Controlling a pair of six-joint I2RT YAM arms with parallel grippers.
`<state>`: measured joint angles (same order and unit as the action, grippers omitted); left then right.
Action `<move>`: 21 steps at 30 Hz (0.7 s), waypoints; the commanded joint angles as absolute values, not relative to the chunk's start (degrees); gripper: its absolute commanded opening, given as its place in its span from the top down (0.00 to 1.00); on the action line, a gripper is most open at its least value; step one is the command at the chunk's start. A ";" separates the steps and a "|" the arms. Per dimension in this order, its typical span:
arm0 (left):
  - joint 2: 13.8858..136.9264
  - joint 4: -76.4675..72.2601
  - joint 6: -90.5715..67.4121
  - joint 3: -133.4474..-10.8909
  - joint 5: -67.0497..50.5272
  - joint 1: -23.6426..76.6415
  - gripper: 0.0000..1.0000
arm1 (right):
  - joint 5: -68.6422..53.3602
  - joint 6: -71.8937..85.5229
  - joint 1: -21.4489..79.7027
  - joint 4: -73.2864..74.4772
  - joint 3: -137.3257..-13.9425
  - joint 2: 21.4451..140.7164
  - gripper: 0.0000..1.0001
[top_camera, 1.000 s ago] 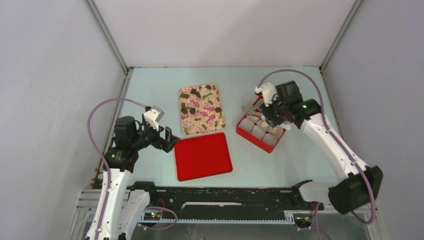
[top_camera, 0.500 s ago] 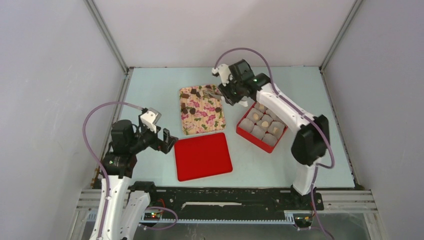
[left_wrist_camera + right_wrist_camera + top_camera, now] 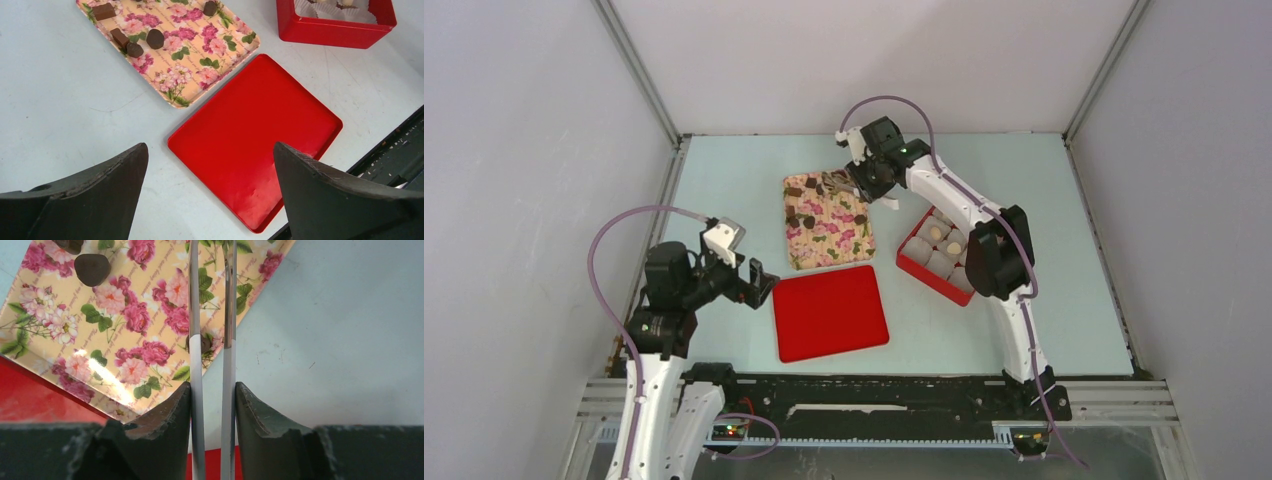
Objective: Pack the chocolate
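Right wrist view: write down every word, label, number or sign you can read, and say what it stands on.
On the flat rectangular floral-printed tray: faint cursive lines between the pink flowers, too small and blurred to read.
On the thin metal tweezers: no marking readable.
On the flat red lid: no text.
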<state>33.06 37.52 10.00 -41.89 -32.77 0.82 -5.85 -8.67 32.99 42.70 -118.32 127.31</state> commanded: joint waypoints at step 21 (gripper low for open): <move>34.39 36.02 9.35 -42.10 -33.09 -1.58 0.02 | -8.50 -7.56 33.93 43.41 -123.86 130.62 0.63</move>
